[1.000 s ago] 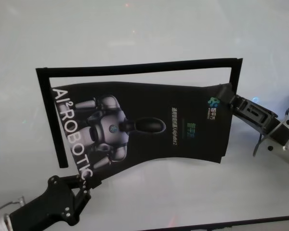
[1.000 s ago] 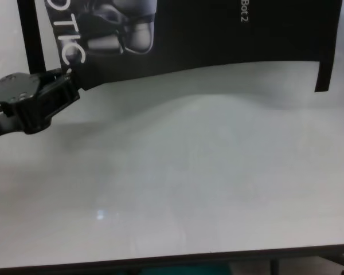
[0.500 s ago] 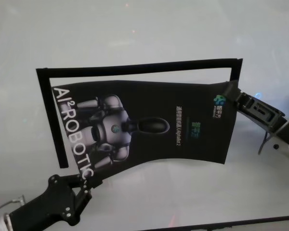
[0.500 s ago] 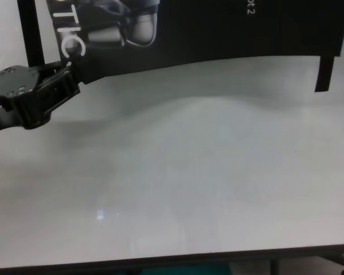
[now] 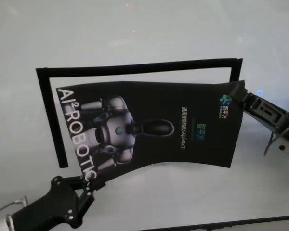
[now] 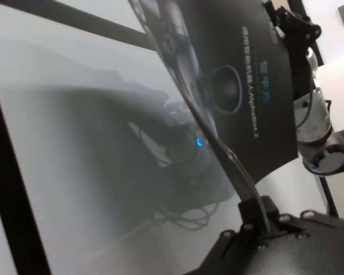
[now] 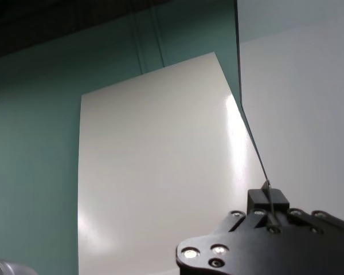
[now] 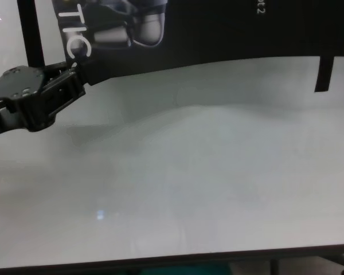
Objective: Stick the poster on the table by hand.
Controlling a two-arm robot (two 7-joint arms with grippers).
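The poster (image 5: pixel 154 127) is a black sheet with a grey-white robot picture and white letters, held sagging a little above the table (image 5: pixel 135 33). My left gripper (image 5: pixel 89 185) is shut on its near left corner by the letters; it also shows in the chest view (image 8: pixel 74 77) and the left wrist view (image 6: pixel 258 215). My right gripper (image 5: pixel 238 94) is shut on the far right corner by the small logo. In the right wrist view it (image 7: pixel 268 200) pinches the sheet, seen edge-on as a thin line (image 7: pixel 249 126).
Narrow black strips lie on the table as a part frame: one along the back (image 5: pixel 139 67), one on the left (image 5: pixel 50 115), a long one on the right (image 5: pixel 236 72), mostly hidden by the poster. The table's dark front edge (image 8: pixel 172 260) is near. Bare tabletop lies in front of the poster.
Both grippers have carried the poster to the right and slightly nearer. The sheet is stretched wider, and its right edge now reaches past the right strip.
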